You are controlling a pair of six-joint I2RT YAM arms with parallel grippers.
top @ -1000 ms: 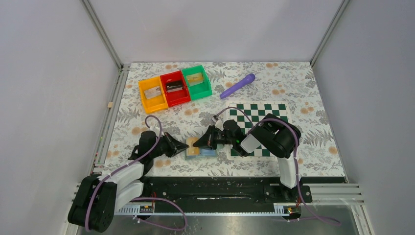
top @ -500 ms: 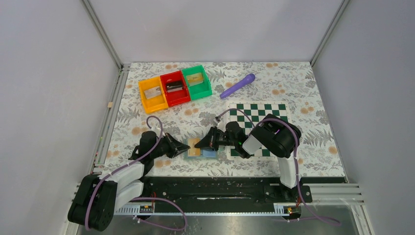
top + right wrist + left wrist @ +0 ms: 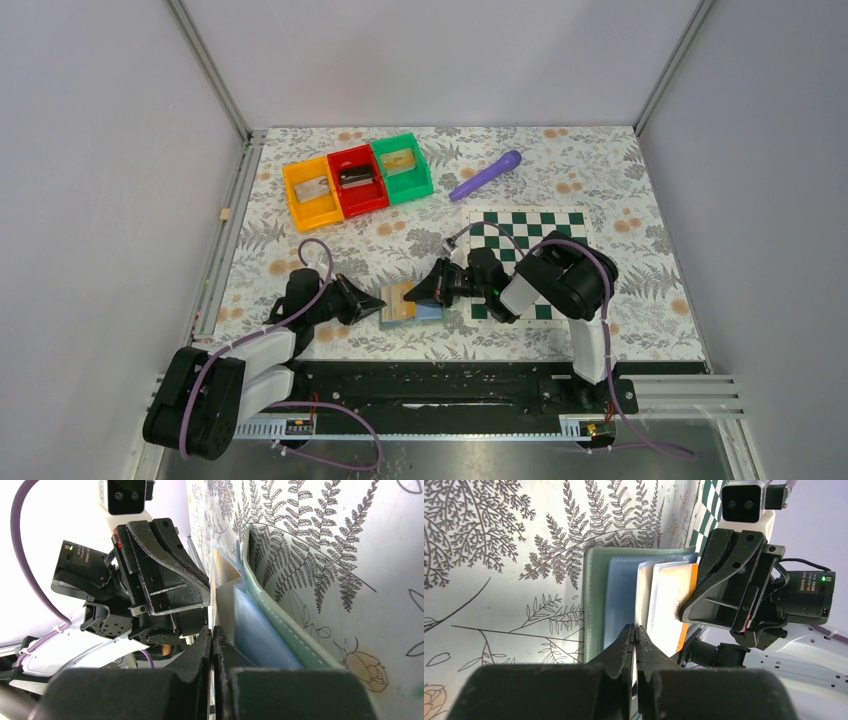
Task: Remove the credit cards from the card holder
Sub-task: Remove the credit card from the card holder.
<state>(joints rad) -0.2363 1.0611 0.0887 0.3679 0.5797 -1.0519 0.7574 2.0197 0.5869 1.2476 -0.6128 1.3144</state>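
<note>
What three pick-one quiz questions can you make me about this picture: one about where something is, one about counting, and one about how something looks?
1. Where is the card holder?
A) on the flowery table, beside the chessboard
B) on top of the chessboard
C) hanging in the air

2. How many coloured bins stand at the far side?
A) two
B) three
C) five

3. How does the card holder look?
A) folded shut
B) rolled up
C) lying open with cards showing

Answers:
1 A, because the top view shows it on the leafy pattern just left of the green-and-white board.
2 B, because one orange, one red and one green bin sit in a row.
3 C, because the left wrist view shows its blue inside spread out with pale and tan cards on it.
</note>
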